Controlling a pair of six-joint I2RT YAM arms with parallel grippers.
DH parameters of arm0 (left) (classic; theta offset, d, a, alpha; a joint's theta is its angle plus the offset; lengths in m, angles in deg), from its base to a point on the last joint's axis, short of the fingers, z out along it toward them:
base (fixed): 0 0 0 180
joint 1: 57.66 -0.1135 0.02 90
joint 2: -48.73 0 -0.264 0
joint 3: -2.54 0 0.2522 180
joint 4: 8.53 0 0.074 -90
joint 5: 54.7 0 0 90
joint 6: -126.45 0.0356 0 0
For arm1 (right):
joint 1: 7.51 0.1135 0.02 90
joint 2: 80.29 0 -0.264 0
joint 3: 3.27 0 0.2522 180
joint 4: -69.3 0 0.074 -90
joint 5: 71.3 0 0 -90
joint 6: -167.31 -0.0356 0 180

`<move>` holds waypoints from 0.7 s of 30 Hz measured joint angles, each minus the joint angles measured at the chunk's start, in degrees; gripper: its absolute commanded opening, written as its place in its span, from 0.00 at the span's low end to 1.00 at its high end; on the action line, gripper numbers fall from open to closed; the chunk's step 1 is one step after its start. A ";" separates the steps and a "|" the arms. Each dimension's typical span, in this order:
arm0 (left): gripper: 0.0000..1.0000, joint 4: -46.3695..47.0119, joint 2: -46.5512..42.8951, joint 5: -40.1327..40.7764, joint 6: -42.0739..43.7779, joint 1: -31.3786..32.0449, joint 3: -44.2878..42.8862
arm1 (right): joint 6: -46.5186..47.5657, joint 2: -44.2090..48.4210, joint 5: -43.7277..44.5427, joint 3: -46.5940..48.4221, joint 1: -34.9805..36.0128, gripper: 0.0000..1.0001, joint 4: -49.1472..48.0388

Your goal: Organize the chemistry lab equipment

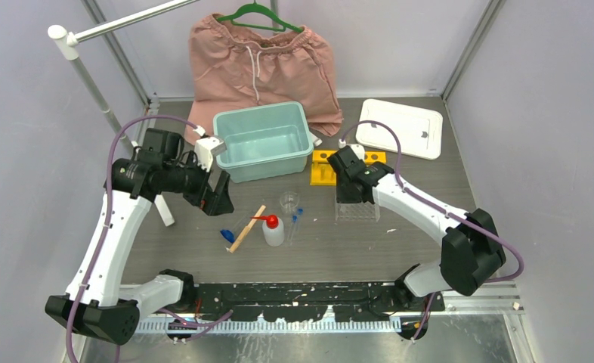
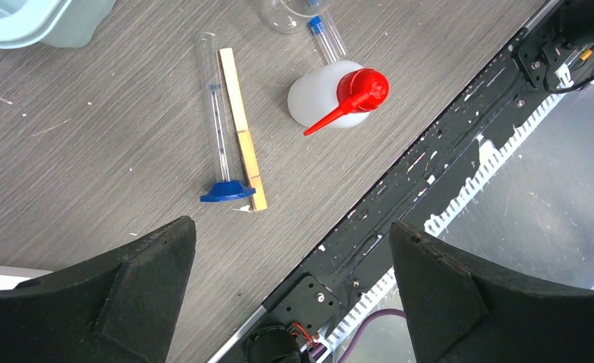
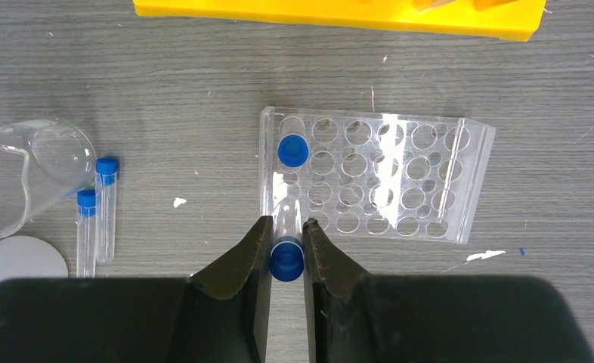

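right wrist: right jaws pinch blue-capped tube point(image 3: 286, 257) | top view: tube hidden

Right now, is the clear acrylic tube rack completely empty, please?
No, one blue-capped clear tube stands in a hole of the clear acrylic rack.

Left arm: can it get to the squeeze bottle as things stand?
Probably yes. The left gripper is open and empty, and the squeeze bottle stands in the open with nothing between them. A capped tube lies close beside it and might get nudged.
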 measured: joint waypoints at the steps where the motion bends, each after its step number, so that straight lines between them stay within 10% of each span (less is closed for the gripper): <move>1: 1.00 0.00 0.00 0.13 0.00 0.00 -0.07 | 0.00 0.00 -0.02 -0.02 0.00 0.01 -0.11; 21: 1.00 0.02 0.00 0.83 0.02 0.00 -0.59 | -0.26 -1.81 0.87 -1.14 0.11 0.01 -1.09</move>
